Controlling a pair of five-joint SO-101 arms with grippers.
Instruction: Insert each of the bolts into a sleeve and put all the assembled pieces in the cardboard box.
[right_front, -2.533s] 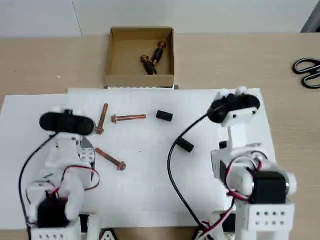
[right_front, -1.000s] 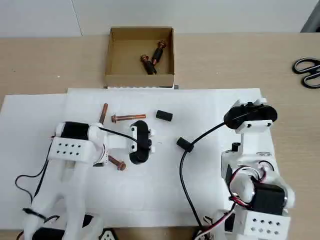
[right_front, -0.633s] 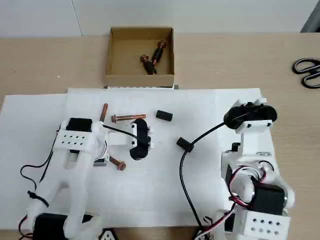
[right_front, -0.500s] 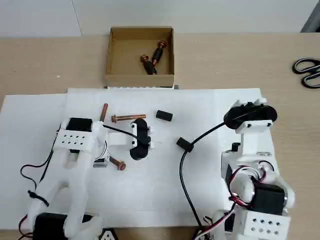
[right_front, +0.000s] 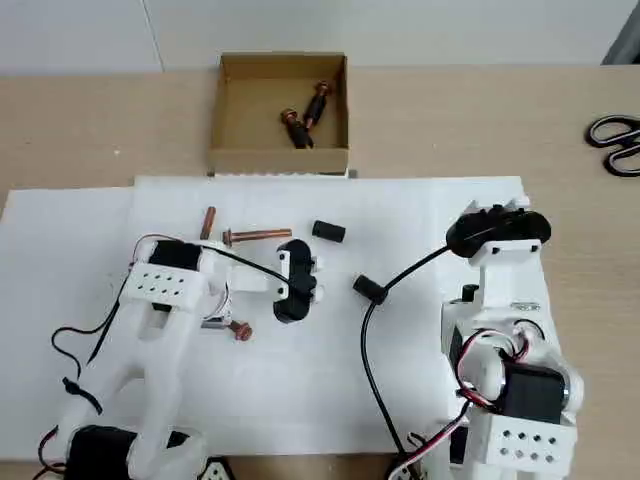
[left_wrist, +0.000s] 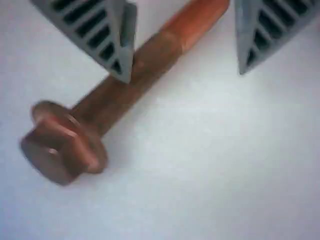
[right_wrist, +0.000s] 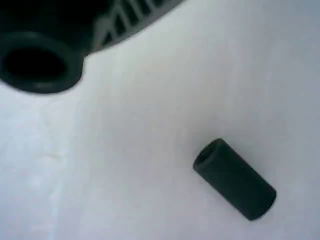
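Note:
A copper bolt (left_wrist: 125, 95) lies on the white paper between the fingers of my left gripper (left_wrist: 182, 67), which is open and low over the shaft; one fingertip (left_wrist: 117, 60) overlaps it. From above, that bolt (right_front: 238, 329) sits under the left arm. Two more bolts (right_front: 257, 236) (right_front: 206, 223) lie farther back. My right gripper (right_wrist: 60, 35) is shut on a black sleeve (right_wrist: 37, 62) seen end-on. Two other sleeves (right_front: 328, 231) (right_front: 370, 288) lie on the paper; the right wrist view shows one sleeve (right_wrist: 235, 180) lying flat. The cardboard box (right_front: 225, 110) holds two assembled pieces (right_front: 308, 112).
The white paper sheet (right_front: 320, 380) covers the table's near half. The right arm (right_front: 497, 232) stands at the paper's right side, its black cable (right_front: 365, 340) looping across the sheet. Scissors (right_front: 618, 140) lie at the far right edge.
The left arm has swung out over the paper and edged right, bringing its gripper over the nearest bolt. The right arm shifted slightly right early on, then stayed put.

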